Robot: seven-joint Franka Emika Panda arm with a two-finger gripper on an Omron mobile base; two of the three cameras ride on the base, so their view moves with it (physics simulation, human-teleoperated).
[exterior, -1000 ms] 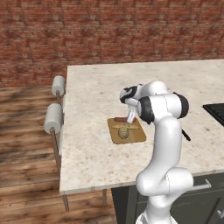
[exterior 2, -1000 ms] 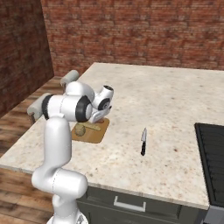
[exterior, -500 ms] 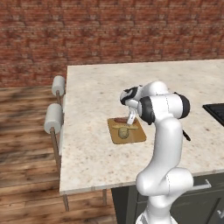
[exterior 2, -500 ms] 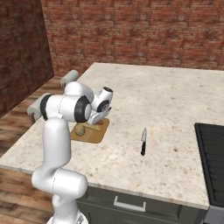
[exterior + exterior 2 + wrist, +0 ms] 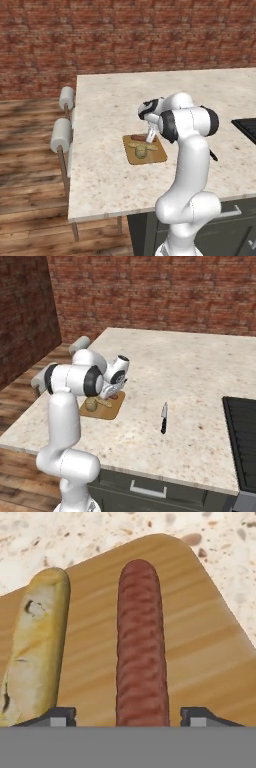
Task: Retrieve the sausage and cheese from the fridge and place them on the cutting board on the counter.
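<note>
The gripper stands released, fingertips apart either side of the sausage. This ridged reddish-brown cylinder lies flat on the golden wooden cutting board beside the yellowish bread. Beneath spreads the beige speckled counter, before a brick wall.

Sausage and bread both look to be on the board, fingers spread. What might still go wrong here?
The gripper straddles the sausage with open jaws; lifting at a slant might nudge or roll it, perhaps off the cutting board. The bread lies close beside one finger, so a sideways retreat may knock it.
</note>
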